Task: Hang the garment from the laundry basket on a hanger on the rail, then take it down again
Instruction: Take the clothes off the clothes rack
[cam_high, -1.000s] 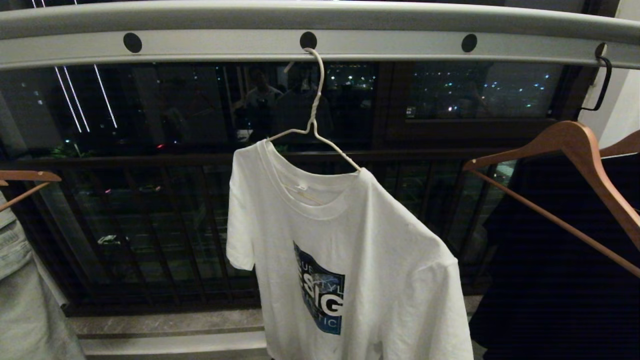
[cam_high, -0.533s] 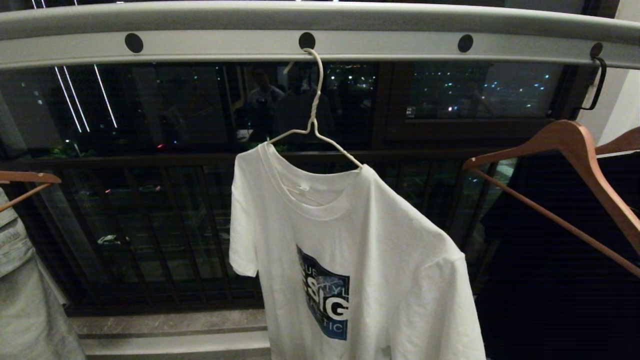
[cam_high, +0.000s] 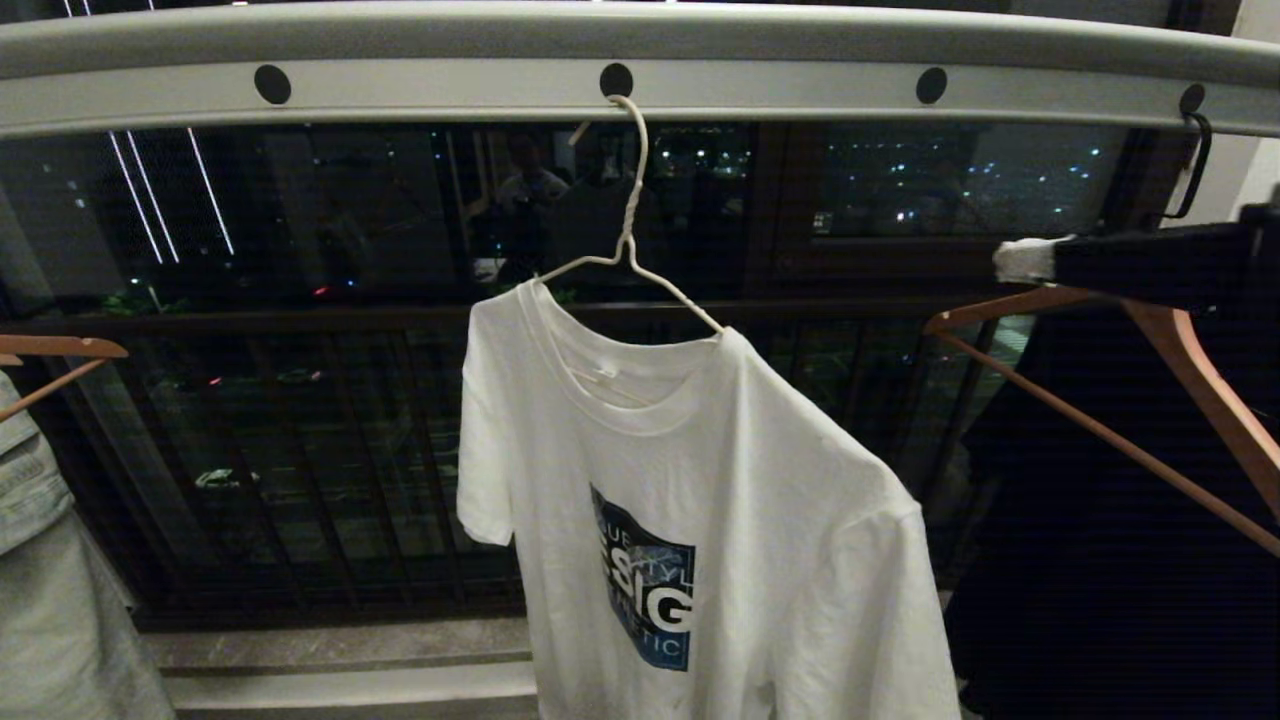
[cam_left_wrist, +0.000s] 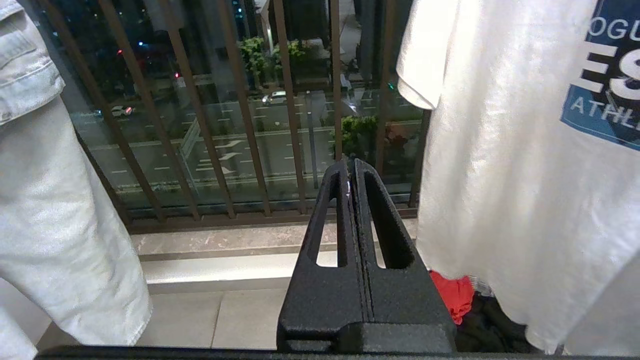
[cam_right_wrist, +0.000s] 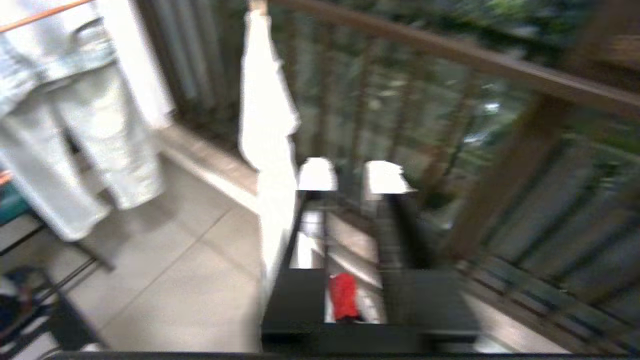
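**A:** Where does the garment (cam_high: 700, 480) lie from our right claw (cam_high: 1022, 260)?

**B:** To the claw's left and mostly lower. The white T-shirt is draped on the thin wire hanger (cam_high: 630, 270), whose hook sits in a round hole in the rail (cam_high: 420, 95). Our right claw is at about the height of the hanger's shoulders, well apart from it, pointing level toward it from the right. A wooden hanger (cam_high: 1180, 350) is just below the claw.

**A:** Which way does the hanger run?

**B:** Its long axis runs side to side but tilted: the end nearer our right claw dips lower, so the shirt's near shoulder slopes down toward us. The twisted neck rises straight to the rail, higher than the claw.

**A:** How do the claws stand?

**B:** In the right wrist view we see the two pale fingertips (cam_right_wrist: 317, 175) a little apart, with nothing between them. Our left claw (cam_left_wrist: 351, 172) is pressed together, empty, low, with the shirt's sleeve and hem just beside it on its right.

**A:** Which arm is better placed?

**B:** We judge the right one: it is raised to hanger height, while the left sits low. The hanging looks done, so the take-down remains. We cannot see the laundry basket.
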